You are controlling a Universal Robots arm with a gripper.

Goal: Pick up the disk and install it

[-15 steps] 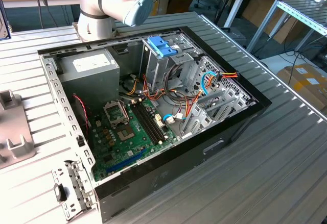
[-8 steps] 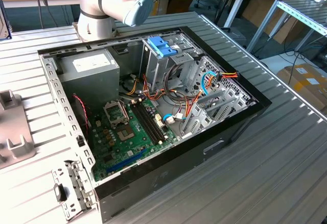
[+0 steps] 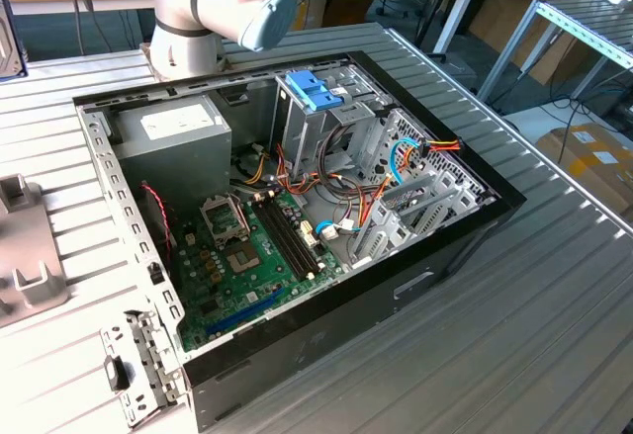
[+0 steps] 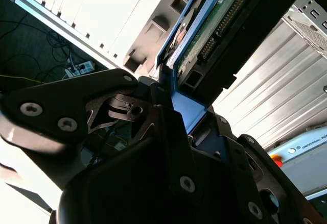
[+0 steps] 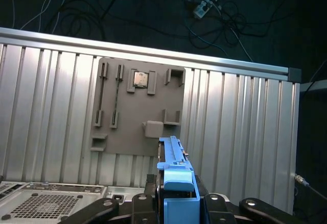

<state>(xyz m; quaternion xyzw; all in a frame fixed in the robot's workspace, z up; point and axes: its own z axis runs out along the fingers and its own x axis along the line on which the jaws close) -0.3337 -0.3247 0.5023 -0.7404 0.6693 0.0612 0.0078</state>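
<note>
Beyond the jaws of the gripper lies the table; between them the disk is pinched on its blue rail. It seems rigid, rather heavy and shock-sensitive, so the rail is the safe hold.

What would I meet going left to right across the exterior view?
Grey moulded fixture plate, large grey box-shaped metal power supply, light-blue plastic piece with two tabs, orange-and-red cable bundle, brown cardboard box.
</note>
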